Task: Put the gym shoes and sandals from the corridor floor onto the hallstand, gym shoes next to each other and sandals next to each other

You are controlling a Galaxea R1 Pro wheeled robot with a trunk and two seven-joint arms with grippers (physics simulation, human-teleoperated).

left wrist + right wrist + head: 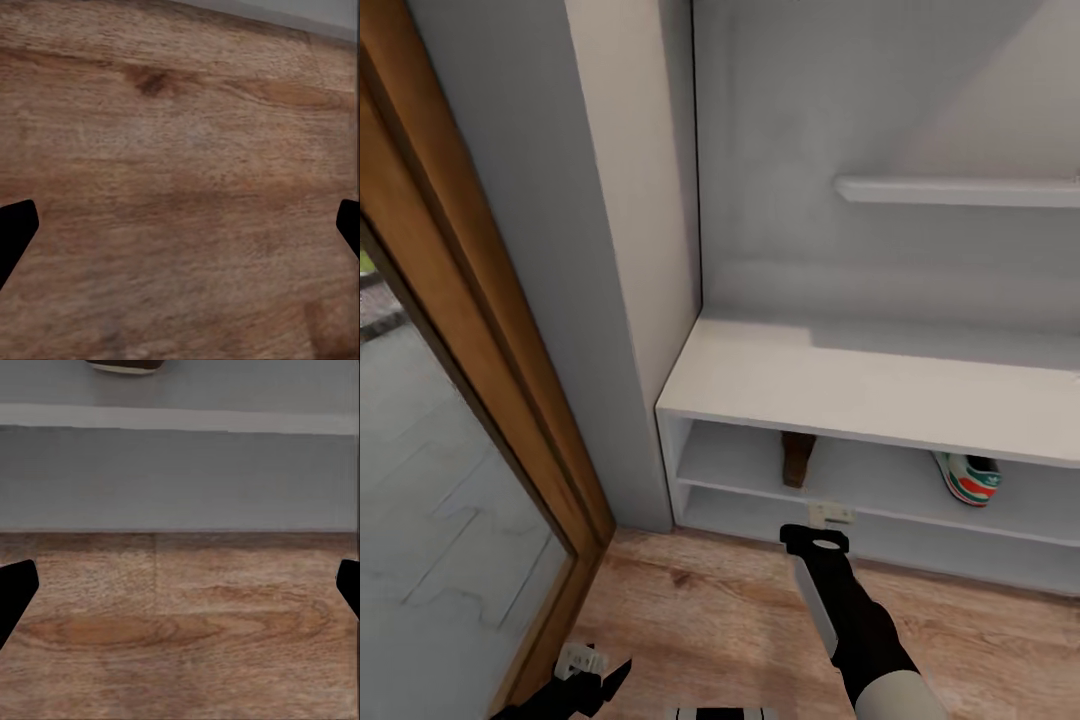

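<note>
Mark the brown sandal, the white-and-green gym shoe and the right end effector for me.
dark brown leather sandal (797, 459), head view, on its upright side.
white gym shoe with green stripes (968, 478), head view, on its heel.
right end effector (815, 541), head view, between its fingertips.

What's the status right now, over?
Both tools open, empty: right tool at the rack, left tool low. One sandal, one sneaker shelved. Nothing blocking.

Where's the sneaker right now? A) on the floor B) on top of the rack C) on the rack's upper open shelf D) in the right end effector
C: the sneaker sits on the upper open shelf of the rack, right of a brown sandal; the right end effector holds nothing.
</note>
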